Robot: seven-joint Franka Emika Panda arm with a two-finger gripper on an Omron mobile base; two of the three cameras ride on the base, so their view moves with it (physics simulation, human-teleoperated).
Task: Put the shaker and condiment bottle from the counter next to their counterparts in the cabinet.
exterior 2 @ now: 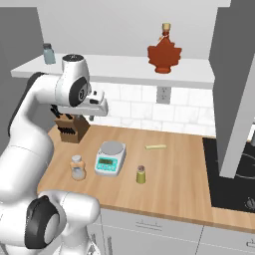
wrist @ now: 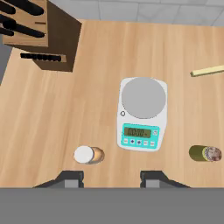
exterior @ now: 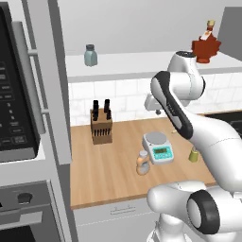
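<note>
The condiment bottle (exterior: 142, 162) (exterior 2: 76, 167) (wrist: 89, 154) stands on the wooden counter (exterior: 108, 175) just left of a small scale. The olive shaker (exterior: 193, 154) (exterior 2: 141, 175) (wrist: 204, 153) stands to the scale's right. My gripper (wrist: 111, 178) (exterior 2: 92, 118) hangs high above the counter and points down at the scale. It is open, with nothing between its fingers. On the cabinet shelf (exterior 2: 119, 70) stand the counterparts: a grey-green shaker (exterior: 90, 55) (exterior 2: 49, 54) at the left and a red maple-leaf bottle (exterior: 206, 45) (exterior 2: 164, 52) at the right.
A digital scale (wrist: 142, 113) (exterior: 158, 146) sits mid-counter. A knife block (exterior: 101, 124) (wrist: 41, 35) stands at the back left and a pale stick (exterior 2: 155, 146) lies behind the shaker. The oven and microwave unit (exterior: 19, 118) bounds the left, a black cooktop (exterior 2: 234, 174) the right.
</note>
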